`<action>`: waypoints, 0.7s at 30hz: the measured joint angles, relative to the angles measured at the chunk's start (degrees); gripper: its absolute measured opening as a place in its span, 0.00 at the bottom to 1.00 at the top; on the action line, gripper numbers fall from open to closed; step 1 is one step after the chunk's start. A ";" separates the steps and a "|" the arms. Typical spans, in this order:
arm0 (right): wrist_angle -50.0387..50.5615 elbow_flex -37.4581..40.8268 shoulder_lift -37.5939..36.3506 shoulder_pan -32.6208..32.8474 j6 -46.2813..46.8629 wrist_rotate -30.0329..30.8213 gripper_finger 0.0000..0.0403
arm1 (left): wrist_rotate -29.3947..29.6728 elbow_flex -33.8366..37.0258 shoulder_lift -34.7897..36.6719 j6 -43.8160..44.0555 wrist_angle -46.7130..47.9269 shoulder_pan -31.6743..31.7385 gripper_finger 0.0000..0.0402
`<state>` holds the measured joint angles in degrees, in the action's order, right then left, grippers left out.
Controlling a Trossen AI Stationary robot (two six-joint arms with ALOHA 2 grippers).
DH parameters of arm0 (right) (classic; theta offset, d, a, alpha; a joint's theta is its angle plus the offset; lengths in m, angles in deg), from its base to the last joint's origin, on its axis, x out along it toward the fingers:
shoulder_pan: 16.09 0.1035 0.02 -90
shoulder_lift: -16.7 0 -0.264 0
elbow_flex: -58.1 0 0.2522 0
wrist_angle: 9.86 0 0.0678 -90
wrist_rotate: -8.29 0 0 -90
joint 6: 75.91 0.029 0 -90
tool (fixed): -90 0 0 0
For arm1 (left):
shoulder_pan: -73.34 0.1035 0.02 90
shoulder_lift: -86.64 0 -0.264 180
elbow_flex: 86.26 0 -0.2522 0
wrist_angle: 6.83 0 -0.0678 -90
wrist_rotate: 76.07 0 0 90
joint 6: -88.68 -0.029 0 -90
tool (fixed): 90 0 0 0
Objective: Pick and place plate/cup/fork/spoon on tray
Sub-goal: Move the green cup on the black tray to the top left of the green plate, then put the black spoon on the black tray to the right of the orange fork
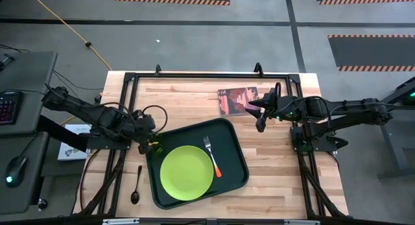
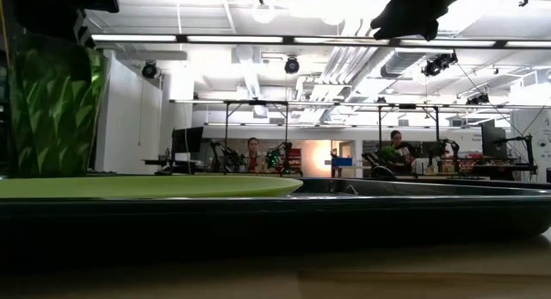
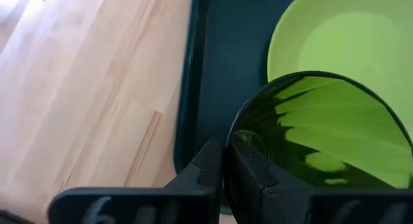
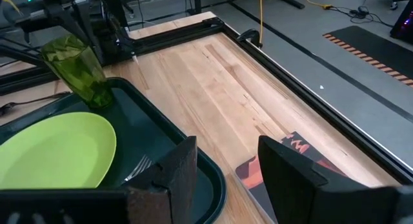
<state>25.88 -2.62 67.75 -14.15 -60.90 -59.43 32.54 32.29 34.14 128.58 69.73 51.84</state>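
The dark-green tray (image 1: 237, 170) lies on the wooden table with the lime-green plate (image 1: 187, 173) on its floor. The orange-handled fork (image 1: 213, 157) lies on the tray beside the plate. The dark spoon (image 1: 136, 185) lies on the table, left of the tray. My left gripper (image 1: 148, 142) is shut on the translucent green cup (image 4: 74, 69) over the tray's far left corner. My right gripper (image 1: 261, 118) hangs open above the reddish book (image 1: 237, 100), with nothing between its fingers. My left gripper pinches the cup's rim (image 3: 227, 146), one finger (image 3: 251, 175) inside the cup and one outside. The fingers slant down from the table's left side. The cup hangs tilted, its base (image 4: 98, 98) low over the tray's corner; whether the base touches the tray I cannot tell.
The book lies at the table's far side, right of centre. A black metal frame (image 1: 194, 76) runs along the table's edges. Bare wood (image 1: 272, 173) shows right of the tray and between the tray and the far edge.
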 joint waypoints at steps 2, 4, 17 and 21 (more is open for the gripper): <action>0.00 0.00 0.00 0.00 0.00 0.00 0.39 | -0.94 -0.29 0.05 -0.52 0.40 0.00 0.05; -0.02 0.00 0.00 0.00 0.00 0.08 0.39 | -1.70 -0.82 0.01 -1.61 0.22 0.00 0.07; -0.02 0.00 0.00 0.00 -0.01 0.17 0.39 | -1.49 -9.80 0.03 -8.58 0.46 0.07 0.37; -0.04 0.00 0.00 0.00 0.00 0.15 0.39 | -1.76 -14.59 0.05 -10.04 -0.16 0.02 0.46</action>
<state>25.84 -2.62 67.75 -14.15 -60.90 -59.28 30.79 17.69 34.19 118.53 69.57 51.86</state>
